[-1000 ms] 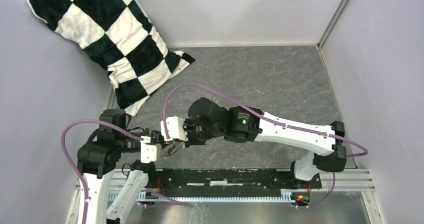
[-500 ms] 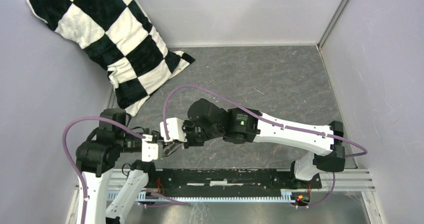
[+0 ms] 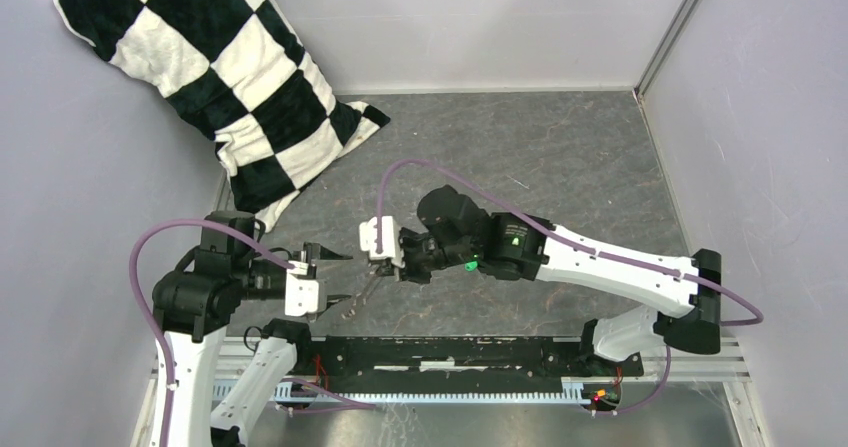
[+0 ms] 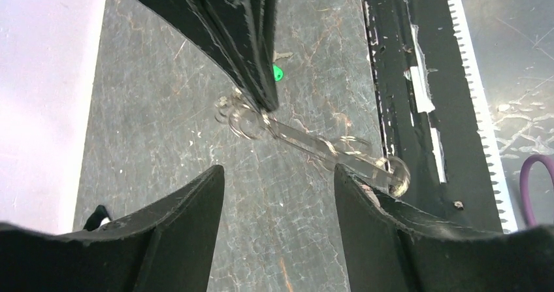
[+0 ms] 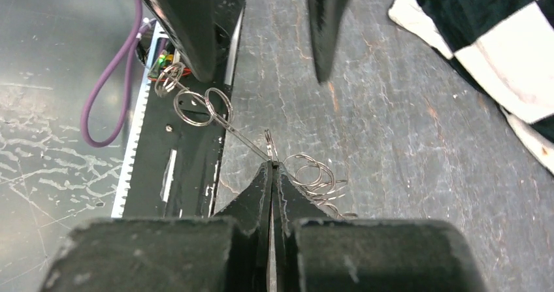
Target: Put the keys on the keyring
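A robotics lab test cell: plain pale walls (image 3: 500, 17) box in a grey marbled worktop (image 3: 560, 157), two white-and-black robot arms (image 3: 600, 262) are bolted to an aluminium rail (image 3: 720, 352) at its near edge, purple cables (image 3: 440, 172) loop overhead, and a chequered pillow (image 3: 220, 77) slumps in the corner.

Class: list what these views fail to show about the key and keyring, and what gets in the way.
Left wrist: the key, if that green speck is it, is mostly behind the right gripper.
Left wrist: the keyring is blurred.
Top external: keyring too small to trace; whether the key is threaded cannot be told.
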You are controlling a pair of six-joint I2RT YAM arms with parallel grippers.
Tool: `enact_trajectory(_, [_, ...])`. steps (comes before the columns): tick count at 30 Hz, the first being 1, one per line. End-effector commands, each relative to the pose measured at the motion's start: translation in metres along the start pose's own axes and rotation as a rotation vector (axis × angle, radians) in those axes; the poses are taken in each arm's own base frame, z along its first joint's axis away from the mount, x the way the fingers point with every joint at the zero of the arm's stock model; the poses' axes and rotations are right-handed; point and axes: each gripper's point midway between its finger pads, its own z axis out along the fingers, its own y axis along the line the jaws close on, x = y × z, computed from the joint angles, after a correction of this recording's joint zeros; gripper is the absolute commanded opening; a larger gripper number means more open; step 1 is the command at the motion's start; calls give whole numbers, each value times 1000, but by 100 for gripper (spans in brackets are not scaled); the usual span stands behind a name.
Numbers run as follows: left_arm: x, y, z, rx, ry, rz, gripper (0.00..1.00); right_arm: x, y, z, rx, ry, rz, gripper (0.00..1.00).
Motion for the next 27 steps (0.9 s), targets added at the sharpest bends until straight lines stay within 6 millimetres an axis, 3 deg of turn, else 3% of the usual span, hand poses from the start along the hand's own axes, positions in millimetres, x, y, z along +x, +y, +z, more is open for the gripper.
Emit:
enact_trajectory(1, [0, 6, -3, -29, 26, 22, 68, -39, -7, -19, 10, -195, 1, 0])
enact_trajectory(6, [11, 12, 7, -88, -18, -66, 65, -53, -10, -19, -4, -247, -7, 0])
enact_trajectory(13, [-17, 24, 12, -172, -212, -123, 64, -74, -16, -12, -5, -299, -10, 0])
enact_trajectory(20, [-23, 31, 5, -269, -220, -160, 66, -72, -14, -11, -17, -298, -14, 0])
enact_trajectory(27, [-22, 27, 3, -224, -168, -209, 71, -56, -13, -15, -26, -202, -38, 0])
